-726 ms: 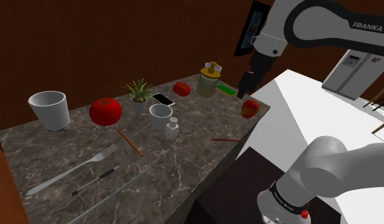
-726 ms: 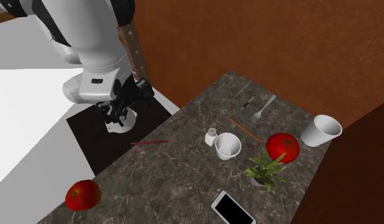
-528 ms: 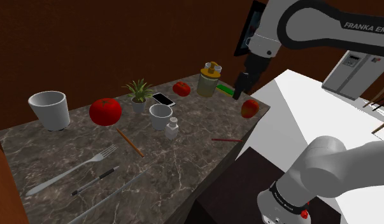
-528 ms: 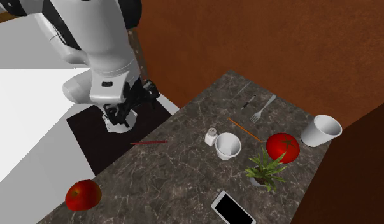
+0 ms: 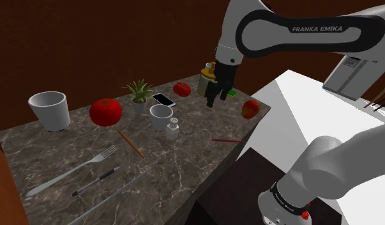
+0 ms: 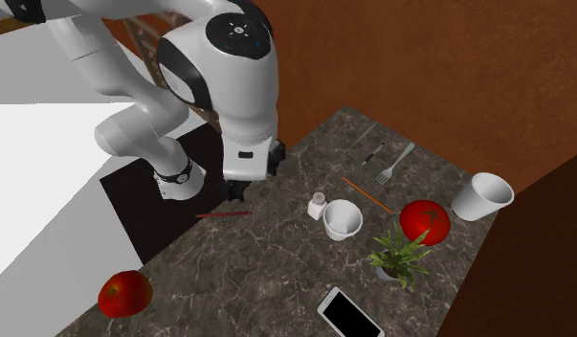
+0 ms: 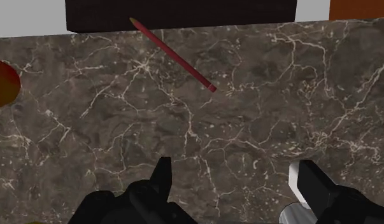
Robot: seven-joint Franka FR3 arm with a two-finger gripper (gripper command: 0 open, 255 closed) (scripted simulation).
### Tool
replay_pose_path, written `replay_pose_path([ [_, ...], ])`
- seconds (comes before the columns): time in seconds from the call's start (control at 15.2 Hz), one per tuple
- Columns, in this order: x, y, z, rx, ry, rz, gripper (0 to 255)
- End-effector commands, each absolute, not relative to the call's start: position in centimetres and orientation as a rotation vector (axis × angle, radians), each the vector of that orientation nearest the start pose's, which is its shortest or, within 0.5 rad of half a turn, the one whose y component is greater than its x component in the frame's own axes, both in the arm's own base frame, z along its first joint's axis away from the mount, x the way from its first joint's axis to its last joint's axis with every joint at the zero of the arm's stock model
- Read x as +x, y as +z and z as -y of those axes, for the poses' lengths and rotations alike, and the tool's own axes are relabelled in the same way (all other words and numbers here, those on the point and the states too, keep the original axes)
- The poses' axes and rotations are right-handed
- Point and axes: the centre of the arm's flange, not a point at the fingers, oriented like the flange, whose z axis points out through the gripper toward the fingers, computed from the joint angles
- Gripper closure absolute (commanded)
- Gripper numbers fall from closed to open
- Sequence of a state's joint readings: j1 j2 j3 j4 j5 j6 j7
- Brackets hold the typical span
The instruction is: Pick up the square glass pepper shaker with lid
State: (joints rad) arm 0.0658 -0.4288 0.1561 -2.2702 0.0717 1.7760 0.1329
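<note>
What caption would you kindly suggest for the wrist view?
Open gripper over the dark marble countertop, a red pencil lying near its edge.

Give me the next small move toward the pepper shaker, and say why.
Probably slide the open gripper sideways over the counter until it is above the shaker. The gripper hovers off to one side of the shaker, which stands upright and untouched beside the white cup.
</note>
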Motion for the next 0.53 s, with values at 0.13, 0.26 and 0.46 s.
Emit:
replay_pose_path([
  [0.13, 44.3, 49.2, -14.1, -3.146, 0.176, 0.110, 0],
  [0.26, 46.0, 47.8, -16.0, -3.146, 0.209, 0.121, 0],
  [0.46, 48.4, 45.7, -18.9, -3.145, 0.259, 0.139, 0],
])
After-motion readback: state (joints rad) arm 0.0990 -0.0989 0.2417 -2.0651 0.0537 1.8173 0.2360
